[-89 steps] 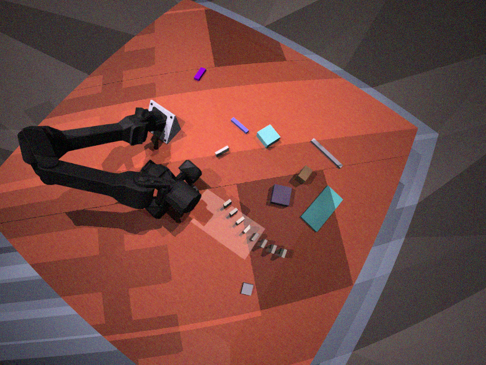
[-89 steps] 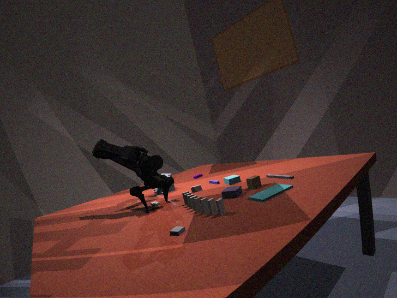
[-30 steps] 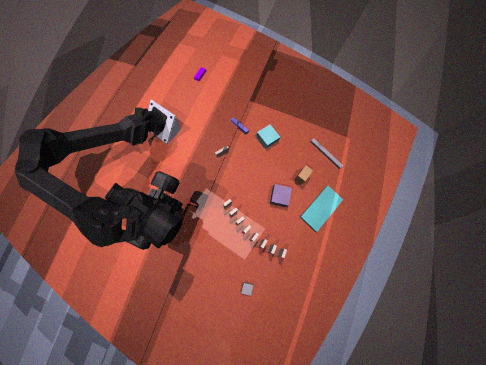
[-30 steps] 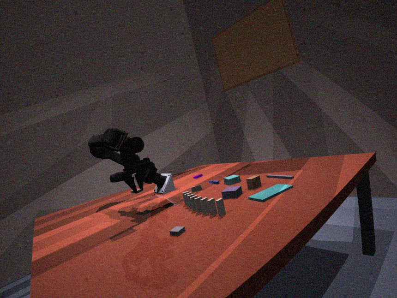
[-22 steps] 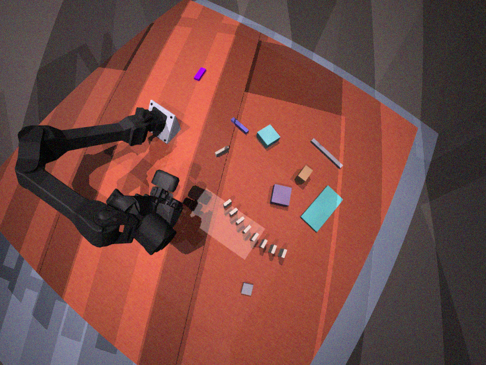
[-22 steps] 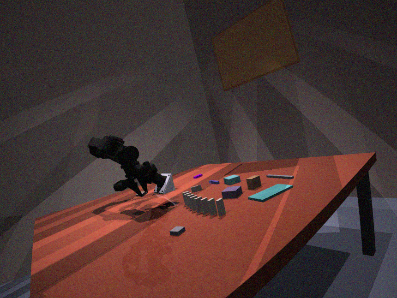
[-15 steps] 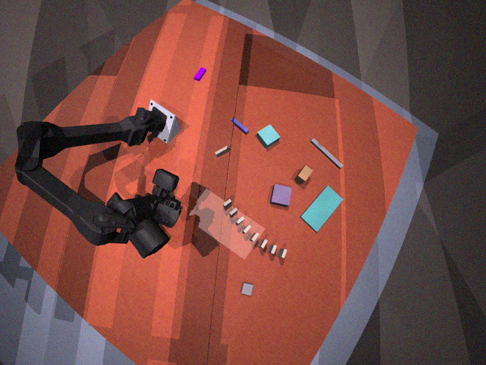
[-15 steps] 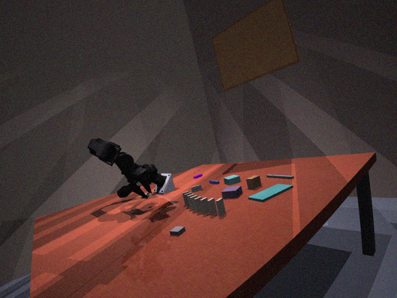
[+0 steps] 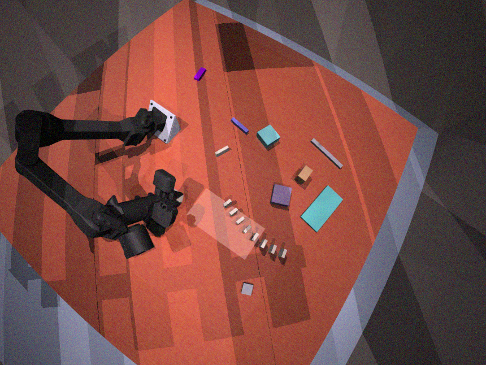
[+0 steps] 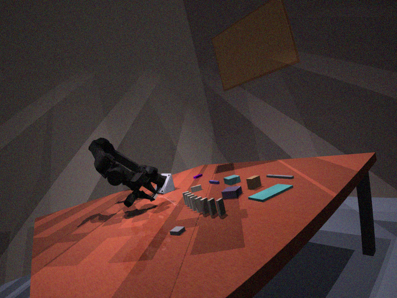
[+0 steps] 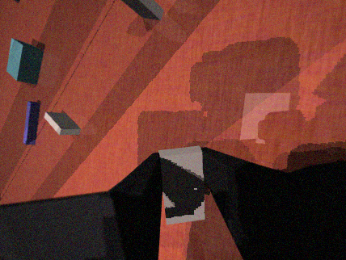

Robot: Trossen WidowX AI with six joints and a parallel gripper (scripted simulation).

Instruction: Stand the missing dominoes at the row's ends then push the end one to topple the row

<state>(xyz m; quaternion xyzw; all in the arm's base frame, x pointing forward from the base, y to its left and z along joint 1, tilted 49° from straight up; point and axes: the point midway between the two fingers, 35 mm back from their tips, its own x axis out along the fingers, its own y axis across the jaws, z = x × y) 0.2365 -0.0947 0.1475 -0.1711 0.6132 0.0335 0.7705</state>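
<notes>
My gripper (image 9: 178, 197) (image 10: 156, 196) (image 11: 179, 157) is shut on a white domino (image 9: 180, 199) (image 11: 189, 157), held above the table, left of the row in the top view. Several white dominoes stand in a curved row, from the near-arm end domino (image 9: 227, 203) (image 10: 185, 199) to the far end domino (image 9: 282, 253) (image 10: 220, 206). Part of one standing domino (image 11: 147, 8) shows at the top of the wrist view. Another loose domino (image 9: 221, 151) (image 10: 195, 188) (image 11: 62, 123) rests on its side beyond the near-arm end, apart from the row. The fingers partly hide the held domino.
A grey square block (image 9: 247, 289) (image 10: 177, 230) lies one side of the row. Across it are a purple block (image 9: 281, 195) (image 10: 231, 193), tan block (image 9: 304, 173), teal block (image 9: 268, 135) (image 11: 30, 62) and teal slab (image 9: 322, 208) (image 10: 271, 193). A blue bar (image 9: 239, 125) (image 11: 31, 123) lies near the loose domino.
</notes>
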